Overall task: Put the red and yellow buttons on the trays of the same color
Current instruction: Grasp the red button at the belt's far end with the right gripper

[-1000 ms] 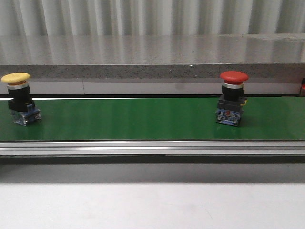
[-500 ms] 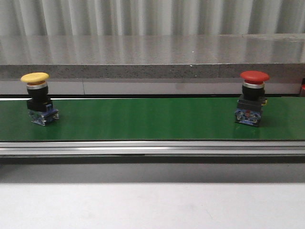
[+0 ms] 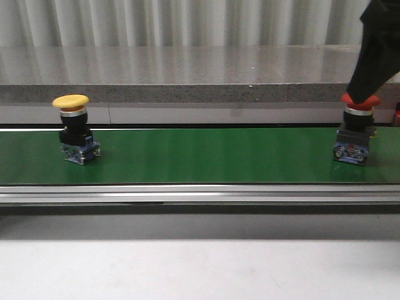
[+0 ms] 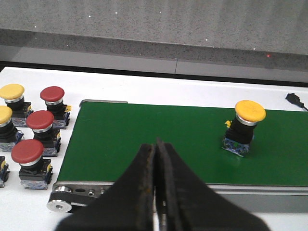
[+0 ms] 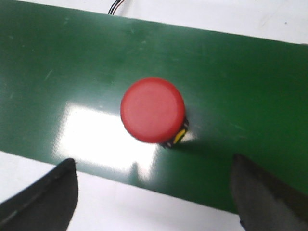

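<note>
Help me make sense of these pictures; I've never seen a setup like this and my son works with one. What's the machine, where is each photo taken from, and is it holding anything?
It is a robot with two arms, each ending in a two-fingered gripper. One picture looks forward over a green belt; the other two come from cameras on the wrists.

On the belt stand two push buttons with mushroom caps: a yellow button toward the left and a red button at the right. The job is to sort them onto trays of matching color, though no tray shows here.

The right gripper is open, directly above the red button, one finger on each side, not touching it. The left gripper is shut and empty, above the belt's end. Beside that end, more red and yellow spare buttons stand on the white table.
</note>
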Robot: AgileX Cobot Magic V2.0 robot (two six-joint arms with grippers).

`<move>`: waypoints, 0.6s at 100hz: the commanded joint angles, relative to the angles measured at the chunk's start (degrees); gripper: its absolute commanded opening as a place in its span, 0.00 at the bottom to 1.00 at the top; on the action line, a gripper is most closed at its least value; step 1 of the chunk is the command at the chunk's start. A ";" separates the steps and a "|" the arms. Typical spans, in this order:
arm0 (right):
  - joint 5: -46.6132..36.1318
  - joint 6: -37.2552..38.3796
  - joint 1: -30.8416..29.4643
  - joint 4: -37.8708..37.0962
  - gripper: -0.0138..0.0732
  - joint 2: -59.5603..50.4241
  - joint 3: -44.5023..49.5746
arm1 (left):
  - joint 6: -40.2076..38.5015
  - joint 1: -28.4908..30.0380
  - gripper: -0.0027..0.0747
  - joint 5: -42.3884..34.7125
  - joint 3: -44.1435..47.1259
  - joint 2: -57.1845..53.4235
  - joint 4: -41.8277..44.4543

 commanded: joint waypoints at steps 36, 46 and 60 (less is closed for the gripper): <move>-5.78 -0.53 -2.27 -2.29 0.40 8.56 -5.59 | 0.19 -0.48 0.01 -4.43 -1.46 0.45 -0.56; -3.98 -0.53 -4.33 -2.29 0.27 8.64 -6.87 | 0.19 -0.48 0.01 -4.33 -1.46 0.45 -0.56; -1.77 -0.86 -9.21 -2.29 0.27 8.64 -10.71 | 0.19 -0.48 0.01 -4.35 -1.46 0.45 -0.56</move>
